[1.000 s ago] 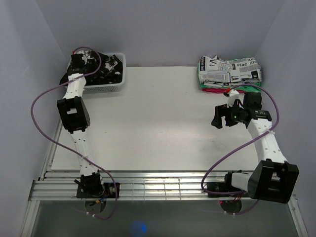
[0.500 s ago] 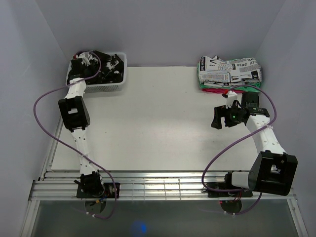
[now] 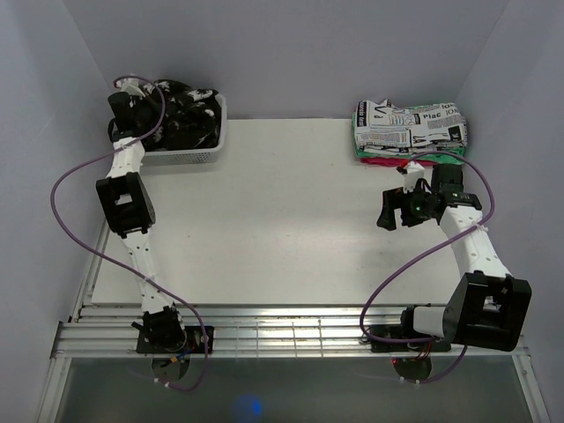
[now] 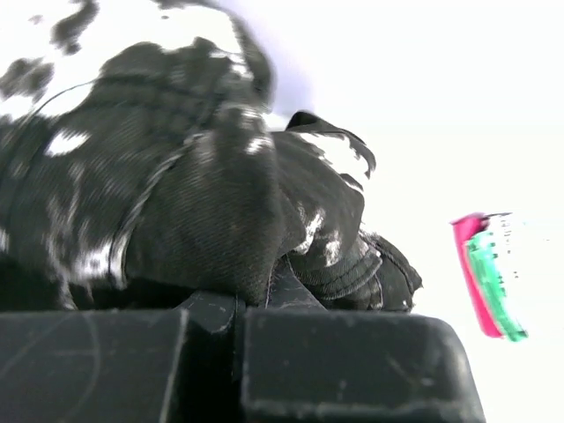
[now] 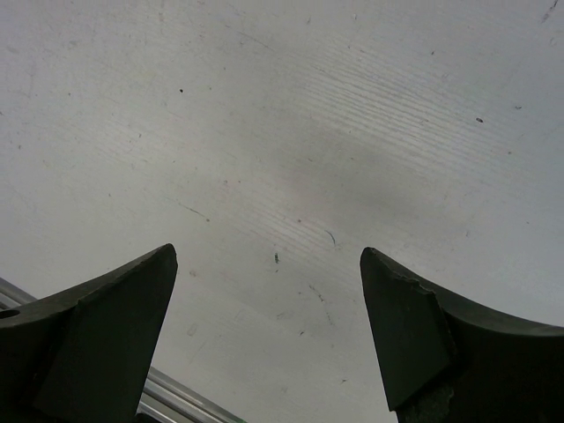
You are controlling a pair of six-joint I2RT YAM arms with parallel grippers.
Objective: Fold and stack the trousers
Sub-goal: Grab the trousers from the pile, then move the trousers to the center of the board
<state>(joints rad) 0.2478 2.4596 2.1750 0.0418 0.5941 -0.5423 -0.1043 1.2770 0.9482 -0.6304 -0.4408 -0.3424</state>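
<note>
Left pincer (image 3: 123,95) looks clamped on a bunch of the trousers (image 3: 183,119), heaped in the basket (image 3: 189,157) at the bench's (image 3: 264,220) far left; right pincer (image 5: 264,264) hangs wide open, empty. Folding and stacking remain undone.

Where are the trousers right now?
In the top view the trousers sit bunched in the white basket at the far-left corner of the table, with the left gripper clamped on them.

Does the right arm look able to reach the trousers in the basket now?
Probably not: the trousers sit in the basket at the far left corner, across the table from the open right hand, and the left hand is on them.
</note>
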